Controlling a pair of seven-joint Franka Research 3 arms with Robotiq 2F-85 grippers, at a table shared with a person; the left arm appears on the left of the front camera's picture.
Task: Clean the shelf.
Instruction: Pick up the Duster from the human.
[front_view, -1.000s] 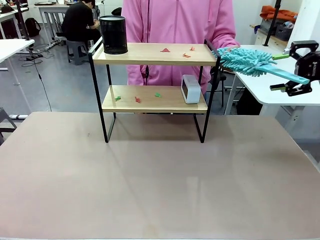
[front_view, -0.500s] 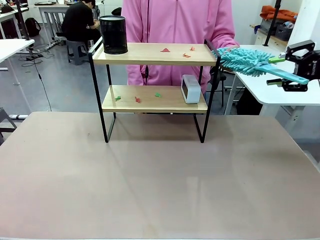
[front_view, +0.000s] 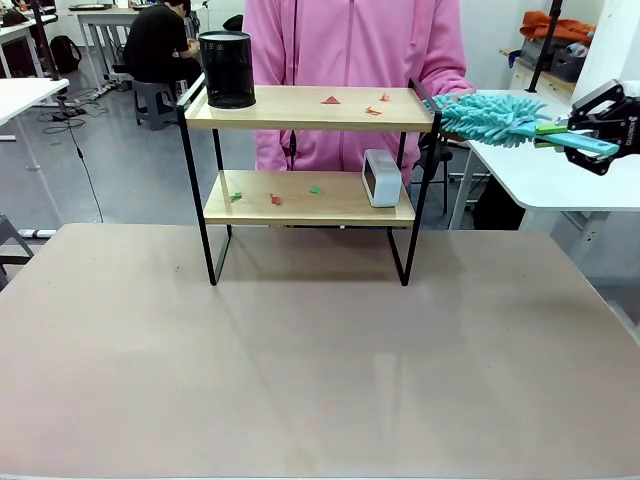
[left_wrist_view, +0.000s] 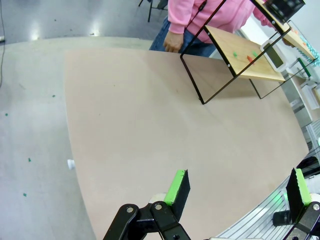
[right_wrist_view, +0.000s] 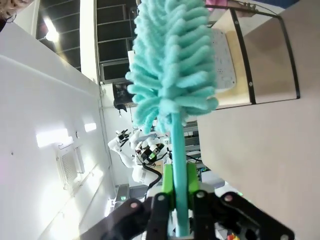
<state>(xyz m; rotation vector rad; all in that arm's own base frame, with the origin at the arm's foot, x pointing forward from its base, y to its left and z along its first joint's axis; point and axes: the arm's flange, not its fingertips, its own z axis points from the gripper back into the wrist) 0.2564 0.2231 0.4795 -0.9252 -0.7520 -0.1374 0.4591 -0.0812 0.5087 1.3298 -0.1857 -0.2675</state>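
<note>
Front view: right claw (front_view: 587, 142) clamps the teal duster (front_view: 490, 118); left claw (left_wrist_view: 237, 184) out of frame.

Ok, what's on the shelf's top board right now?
Top board: a black mesh cup at the left end, three red scraps toward the right. The cup's wall hides its inside.

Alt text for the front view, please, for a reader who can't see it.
The right gripper grips the handle of a teal duster beside the shelf. Coloured scraps litter both boards; a black mesh cup stands on top, a person in pink behind.
</note>
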